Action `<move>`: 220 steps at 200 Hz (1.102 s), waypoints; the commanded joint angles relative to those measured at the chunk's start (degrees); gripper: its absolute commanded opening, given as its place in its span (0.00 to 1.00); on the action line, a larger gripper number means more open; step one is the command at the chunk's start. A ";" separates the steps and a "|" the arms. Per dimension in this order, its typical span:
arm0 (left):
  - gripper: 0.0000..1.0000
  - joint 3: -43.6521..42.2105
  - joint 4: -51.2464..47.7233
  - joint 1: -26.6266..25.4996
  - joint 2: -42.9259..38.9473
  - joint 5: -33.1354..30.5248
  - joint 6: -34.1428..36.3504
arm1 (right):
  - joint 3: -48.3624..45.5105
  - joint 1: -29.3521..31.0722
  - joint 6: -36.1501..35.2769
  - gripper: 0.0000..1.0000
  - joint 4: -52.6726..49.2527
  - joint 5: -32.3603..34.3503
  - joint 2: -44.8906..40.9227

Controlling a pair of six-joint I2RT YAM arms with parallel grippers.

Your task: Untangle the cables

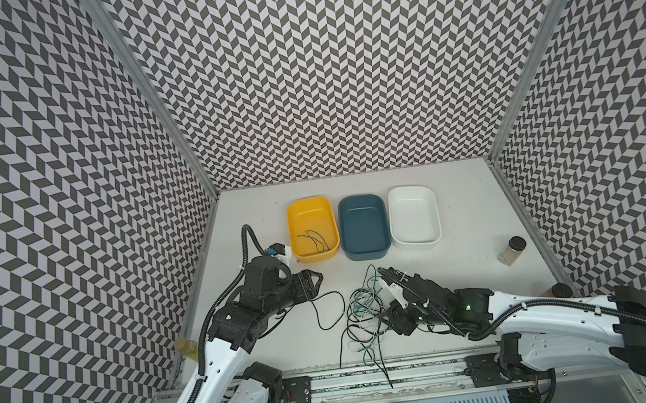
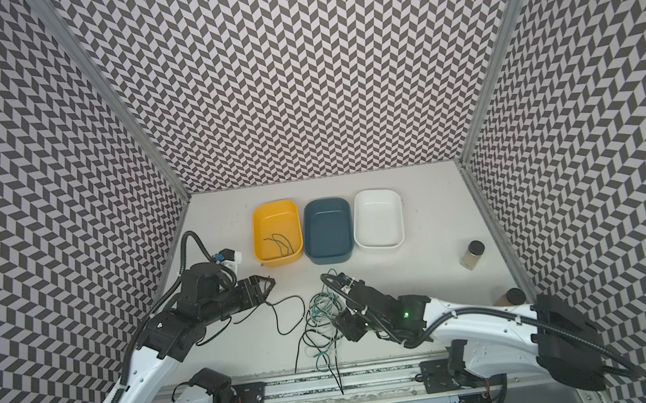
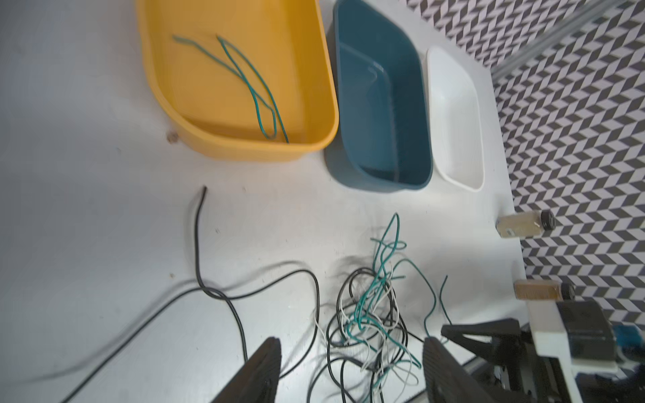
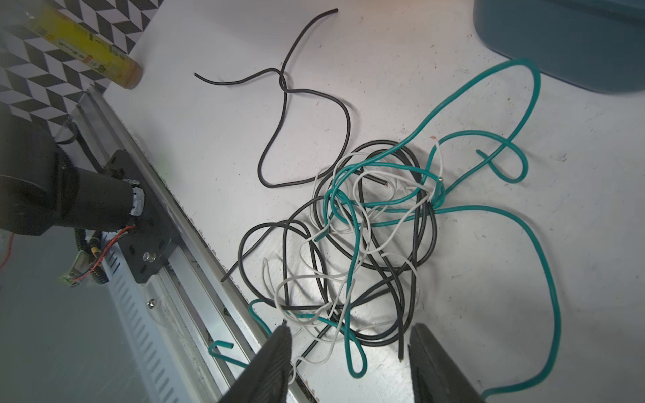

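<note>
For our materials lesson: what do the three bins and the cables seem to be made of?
yellow bin, blue bin, white bin: likely moulded plastic, smooth, slightly glossy, with rounded corners.
cables: thin wire in smooth coloured plastic insulation, probably; cut ends seem to show metal.

Cables (image 4: 354,223) glossy; yellow bin (image 3: 244,150) probably smooth plastic.

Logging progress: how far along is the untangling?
Done: a teal cable lies in the yellow tray; a black cable lies mostly clear of the tangle. In hand: nothing; left gripper and right gripper have open jaws. Left: the tangle of black, teal and white cables.
</note>
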 commanded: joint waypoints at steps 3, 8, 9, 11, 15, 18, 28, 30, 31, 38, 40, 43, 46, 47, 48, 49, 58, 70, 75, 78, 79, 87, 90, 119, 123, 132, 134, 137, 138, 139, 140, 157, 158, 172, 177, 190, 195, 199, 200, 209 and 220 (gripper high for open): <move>0.67 -2.71 4.94 -0.46 -1.55 8.73 -4.95 | 4.70 -0.42 3.22 0.57 2.09 1.41 2.65; 0.66 -3.77 5.89 -0.61 -1.79 8.99 -6.00 | 5.32 -0.78 3.98 0.57 2.16 1.91 3.32; 0.66 -3.94 6.10 -0.62 -1.83 9.07 -6.16 | 5.45 -0.85 4.13 0.57 2.25 1.89 3.55; 0.67 -4.48 6.53 -0.78 -1.99 9.25 -6.52 | 5.56 -1.08 4.40 0.57 2.51 1.85 3.87; 0.67 -5.30 7.31 -1.13 -2.15 9.52 -7.18 | 5.93 -1.64 5.01 0.57 2.80 1.72 4.49; 0.67 -5.94 7.97 -1.42 -2.33 9.65 -7.72 | 6.15 -2.15 5.59 0.57 2.99 1.67 4.93; 0.66 -8.09 9.86 -2.66 -2.56 9.69 -9.25 | 7.07 -4.31 7.71 0.57 3.58 -0.04 6.36; 0.66 -8.48 10.22 -2.90 -2.57 9.64 -9.53 | 7.16 -4.80 8.19 0.57 3.75 -0.56 6.68; 0.66 -8.71 10.46 -3.08 -2.57 9.62 -9.68 | 7.20 -5.05 8.35 0.57 3.88 -0.93 6.81; 0.66 -9.98 11.70 -4.25 -2.67 9.23 -10.66 | 7.53 -6.76 9.29 0.57 4.84 -3.00 8.00; 0.66 -10.27 12.09 -4.72 -2.73 9.11 -10.88 | 7.65 -7.21 9.66 0.57 5.01 -3.59 8.32; 0.66 -10.67 12.53 -5.30 -2.69 8.89 -11.13 | 7.84 -7.89 10.19 0.57 5.13 -4.15 8.70; 0.66 -11.11 13.00 -5.90 -2.70 8.56 -11.49 | 8.13 -8.51 10.74 0.57 5.07 -4.50 9.30; 0.66 -11.25 13.16 -6.08 -2.72 8.47 -11.59 | 8.17 -8.71 10.90 0.57 5.07 -4.66 9.48; 0.66 -11.37 13.29 -6.34 -2.69 8.29 -11.68 | 8.28 -8.90 11.02 0.57 5.07 -4.82 9.57; 0.66 -11.47 13.40 -6.56 -2.72 8.19 -11.77 | 8.29 -9.08 11.16 0.57 5.07 -4.95 9.79; 0.67 -12.42 14.53 -8.44 -2.60 6.91 -12.46 | 9.22 -10.54 12.11 0.57 4.83 -6.04 11.25; 0.67 -13.42 15.79 -10.64 -2.17 5.39 -12.97 | 10.59 -12.22 12.82 0.57 4.68 -8.13 13.61; 0.67 -13.86 16.40 -11.24 -1.80 5.06 -13.23 | 11.37 -12.84 13.10 0.57 4.26 -9.34 14.70; 0.67 -14.12 16.81 -11.45 -1.52 4.91 -13.34 | 11.86 -13.19 13.15 0.57 3.99 -10.03 15.42; 0.67 -14.25 17.00 -11.49 -1.43 4.88 -13.39 | 12.02 -13.29 13.15 0.57 3.96 -10.28 15.62; 0.67 -14.84 18.14 -12.02 -0.54 4.77 -13.67 | 13.16 -14.03 13.28 0.57 3.83 -11.68 17.50; 0.67 -15.09 18.57 -12.13 -0.22 4.77 -13.81 | 13.67 -14.20 13.24 0.57 3.81 -12.03 18.12; 0.67 -16.10 22.52 -13.41 3.77 4.09 -14.15 | 17.02 -14.56 11.43 0.54 4.22 -12.98 22.32; 0.67 -16.14 22.91 -13.65 4.36 3.84 -14.06 | 17.22 -14.63 11.35 0.54 4.55 -12.86 22.74; 0.67 -16.31 24.15 -14.06 5.72 3.54 -14.05 | 17.72 -14.72 11.30 0.53 4.87 -12.66 23.71; 0.66 -16.43 24.45 -14.18 6.03 3.58 -14.10 | 17.89 -14.72 11.33 0.54 4.89 -12.51 23.89; 0.67 -16.49 25.01 -14.37 6.52 3.58 -14.10 | 18.07 -14.72 11.36 0.54 4.85 -12.47 24.29; 0.67 -16.53 25.19 -14.44 6.68 3.56 -14.08 | 18.07 -14.72 11.38 0.53 4.87 -12.46 24.40; 0.66 -16.56 25.37 -14.53 6.80 3.55 -14.11 | 18.11 -14.72 11.39 0.53 4.92 -12.42 24.50; 0.67 -16.57 25.50 -14.57 6.95 3.50 -14.13 | 18.13 -14.76 11.39 0.53 4.91 -12.39 24.55; 0.67 -17.09 28.00 -15.58 9.74 3.05 -14.36 | 19.33 -14.94 11.21 0.51 4.61 -12.02 26.77; 0.66 -17.10 28.14 -15.67 9.86 3.03 -14.38 | 19.44 -14.96 11.22 0.51 4.53 -11.93 26.83; 0.66 -17.36 30.10 -16.39 12.17 2.83 -14.67 | 20.46 -15.19 10.73 0.47 4.11 -11.37 28.49; 0.66 -17.37 30.70 -16.77 12.91 2.84 -14.75 | 20.71 -15.32 10.69 0.44 4.08 -11.32 28.91; 0.66 -17.29 31.96 -17.88 14.72 2.28 -14.67 | 21.28 -15.68 10.29 0.35 4.34 -11.91 29.68; 0.66 -17.30 32.40 -18.22 15.46 2.11 -14.67 | 21.46 -15.81 10.27 0.30 4.45 -12.16 29.70; 0.65 -17.29 32.70 -18.52 15.89 1.93 -14.60 | 21.61 -15.90 10.05 0.27 4.67 -12.43 29.70; 0.65 -17.29 32.86 -18.68 16.06 1.90 -14.59 | 21.64 -15.92 9.98 0.26 4.65 -12.49 29.70; 0.64 -17.29 33.52 -19.20 17.33 1.54 -14.43 | 22.00 -16.08 9.33 0.20 4.84 -13.03 29.29; 0.62 -17.45 34.51 -19.70 18.86 1.17 -14.21 | 22.57 -16.12 8.48 0.11 4.75 -13.56 28.51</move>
